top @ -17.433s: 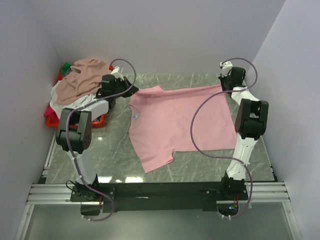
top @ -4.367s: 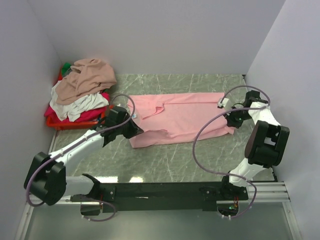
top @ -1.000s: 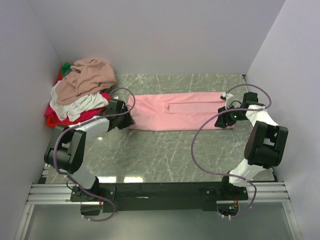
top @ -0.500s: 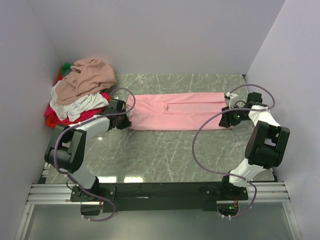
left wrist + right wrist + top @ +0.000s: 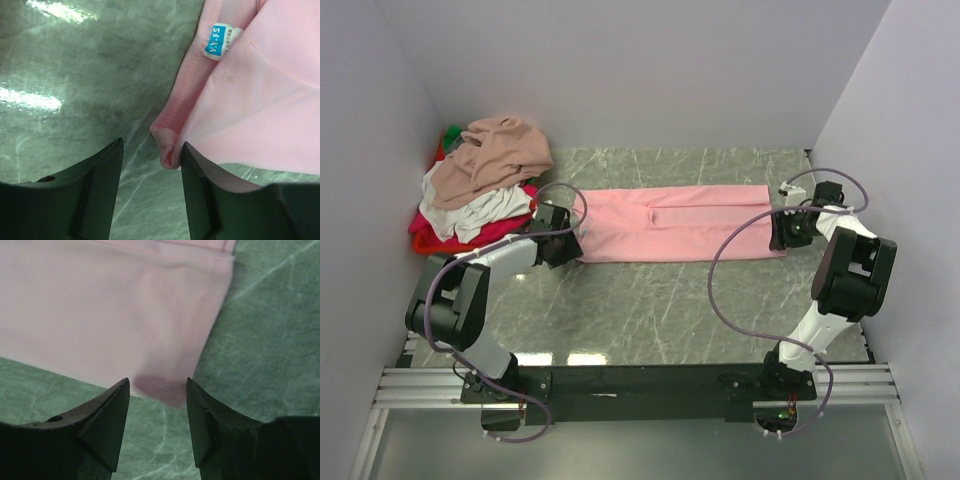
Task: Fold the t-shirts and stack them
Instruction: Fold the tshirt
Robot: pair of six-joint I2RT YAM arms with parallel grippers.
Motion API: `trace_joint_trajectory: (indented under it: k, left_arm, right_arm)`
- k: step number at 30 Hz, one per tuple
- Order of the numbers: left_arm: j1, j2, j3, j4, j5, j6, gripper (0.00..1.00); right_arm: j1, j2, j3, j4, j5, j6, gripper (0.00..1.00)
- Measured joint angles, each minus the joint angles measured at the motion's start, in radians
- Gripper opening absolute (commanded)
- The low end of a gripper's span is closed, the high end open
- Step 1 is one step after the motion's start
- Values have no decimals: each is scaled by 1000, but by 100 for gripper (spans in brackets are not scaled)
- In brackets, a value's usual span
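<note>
Left gripper (image 5: 569,240): sits low at the 9 o'clock end of the light pink t-shirt (image 5: 672,224), jaws parted to a middling width, clamping nothing. Seen from its own wrist, shows both dark fingers (image 5: 95,200) standing apart, with the shirt's folded corner lying between them. Leaves bare green marble on the left-hand side of that corner and comes close beside it on the right-hand side. Has the blue-white neck label (image 5: 219,41) at about 1 o'clock from the corner, on the collar edge.

At 10 o'clock on the table (image 5: 650,300): heaped t-shirts (image 5: 485,170), tan on top, white and magenta below, a scrap of green behind, piled over a red basket (image 5: 423,243).

Mid-table: pink shirt folded into one long flat band, running from 9 to 3 o'clock.

Right gripper (image 5: 783,232): rests at the 3 o'clock end of that band, jaws likewise apart, gripping nothing. Frames the hem corner between its two fingers (image 5: 105,420), cloth flat on the marble. Cannot tell whether the cloth brushes the right-hand finger.
</note>
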Motion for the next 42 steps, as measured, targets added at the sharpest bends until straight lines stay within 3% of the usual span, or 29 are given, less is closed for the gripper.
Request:
trace_joint_trajectory:
  k: [14, 17, 20, 25, 30, 33, 40, 42]
  left_arm:
    - [0, -104, -23, -51, -48, 0, 58]
    - [0, -131, -34, -52, -45, 0, 63]
    - [0, -190, -43, -59, -38, 2, 71]
    - [0, -317, -42, -59, -31, 10, 72]
    - [0, -372, -21, -64, -24, 20, 72]
    - [0, -388, -21, -71, -11, 20, 72]
    - [1, -399, -26, -42, 67, 19, 73]
    - [1, -396, -37, -7, 98, 18, 73]
  right_arm:
    - [-2, 67, 29, 17, 87, 45, 56]
    - [-3, 78, 45, 13, 81, 51, 54]
    - [-4, 88, 57, -1, 75, 54, 48]
    - [-4, 129, 100, -42, 58, 49, 36]
    - [-4, 148, 128, -108, 35, 24, 9]
    - [-5, 148, 129, -158, 36, -2, 1]
    - [-17, 15, -35, -242, 109, -144, 0]
    - [-19, -56, -118, -280, 140, -196, 9]
